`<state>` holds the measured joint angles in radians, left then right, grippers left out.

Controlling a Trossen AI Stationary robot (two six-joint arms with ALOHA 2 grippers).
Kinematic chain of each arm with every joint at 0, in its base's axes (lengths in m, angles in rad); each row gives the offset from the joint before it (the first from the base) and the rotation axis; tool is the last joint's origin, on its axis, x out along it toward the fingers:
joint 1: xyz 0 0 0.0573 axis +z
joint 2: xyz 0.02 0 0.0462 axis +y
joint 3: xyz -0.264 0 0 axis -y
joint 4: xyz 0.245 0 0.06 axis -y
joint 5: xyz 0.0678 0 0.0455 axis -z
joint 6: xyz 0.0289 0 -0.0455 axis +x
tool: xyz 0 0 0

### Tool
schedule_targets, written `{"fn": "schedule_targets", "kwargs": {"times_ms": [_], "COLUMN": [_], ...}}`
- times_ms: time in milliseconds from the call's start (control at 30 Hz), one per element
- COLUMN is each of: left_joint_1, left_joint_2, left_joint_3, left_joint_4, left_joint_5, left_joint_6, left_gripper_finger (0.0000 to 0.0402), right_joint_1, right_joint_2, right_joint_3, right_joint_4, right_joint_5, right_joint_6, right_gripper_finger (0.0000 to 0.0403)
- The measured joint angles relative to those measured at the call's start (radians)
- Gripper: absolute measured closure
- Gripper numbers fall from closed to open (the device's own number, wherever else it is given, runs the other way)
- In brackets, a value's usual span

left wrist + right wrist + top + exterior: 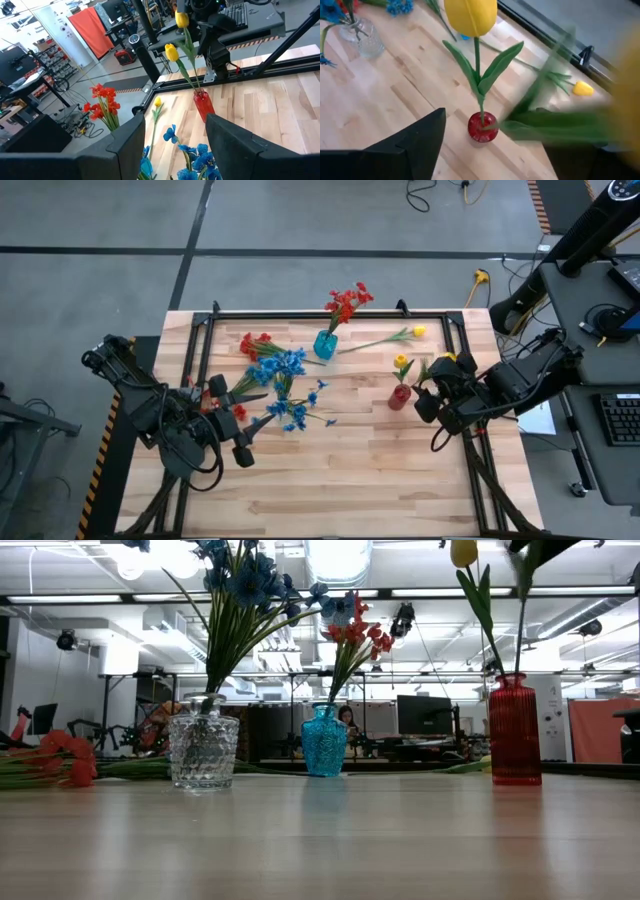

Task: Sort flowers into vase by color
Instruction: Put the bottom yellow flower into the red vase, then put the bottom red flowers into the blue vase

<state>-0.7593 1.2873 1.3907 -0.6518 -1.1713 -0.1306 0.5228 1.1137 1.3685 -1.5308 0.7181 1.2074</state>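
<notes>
A red vase [400, 397] [481, 126] holds one upright yellow flower [402, 362] [470, 17]. A second yellow flower [446, 361] [181, 19] slants from the vase mouth back over my right gripper [420, 392] [495, 145], which is open just right of the vase. A blue vase [325, 344] [324, 740] holds red flowers [347, 302]. A clear vase [203, 750] [362, 37] holds blue flowers [280, 365]. My left gripper [238, 430] [175, 120] is open and empty, hovering near the clear vase. My right gripper has its fingers apart. The second yellow flower's blurred stalk [555, 125] runs from the red vase's mouth across and above one finger [570, 160]. Whether the stalk touches that finger, I cannot tell.
Loose stems lie on the wooden table [340, 480]: a yellow one [418, 332] beyond the red vase, red ones [255, 343] [55, 755] at the far left, blue ones [295, 415] near the middle. A black frame rail [330, 312] edges the far side.
</notes>
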Motion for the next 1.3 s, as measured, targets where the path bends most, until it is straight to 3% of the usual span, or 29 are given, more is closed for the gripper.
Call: {"fn": "schedule_targets", "kwargs": {"times_ms": [233,433,733,1000,1167,1300], "left_joint_1": [0.000,0.000,0.000,0.000,0.000,-0.001], "left_joint_2": [0.000,0.000,0.000,-0.001,0.000,0.000], "left_joint_3": [-0.003,-0.004,-0.012,-0.021,-0.021,-0.023], "left_joint_4": [0.000,0.000,-0.015,-0.146,-0.263,-0.318], "left_joint_5": [0.000,0.000,0.059,0.148,0.272,0.359], "left_joint_6": [-0.002,-0.011,-0.119,-0.384,-0.603,-0.691], "left_gripper_finger": [0.0209,0.0209,0.0209,0.0209,0.0209,0.0209], "right_joint_1": [0.000,0.000,0.000,0.000,0.000,0.000], "right_joint_2": [0.000,-0.005,-0.012,-0.012,-0.012,-0.011], "right_joint_3": [0.000,0.003,0.139,0.264,0.309,0.337], "right_joint_4": [-0.001,-0.004,-0.014,-0.016,-0.015,-0.014], "right_joint_5": [-0.063,-0.126,-0.151,-0.069,-0.011,-0.003], "right_joint_6": [0.016,0.017,0.011,-0.064,-0.120,-0.153], "right_gripper_finger": [0.0067,0.0061,0.0058,0.0057,0.0060,0.0060]}}
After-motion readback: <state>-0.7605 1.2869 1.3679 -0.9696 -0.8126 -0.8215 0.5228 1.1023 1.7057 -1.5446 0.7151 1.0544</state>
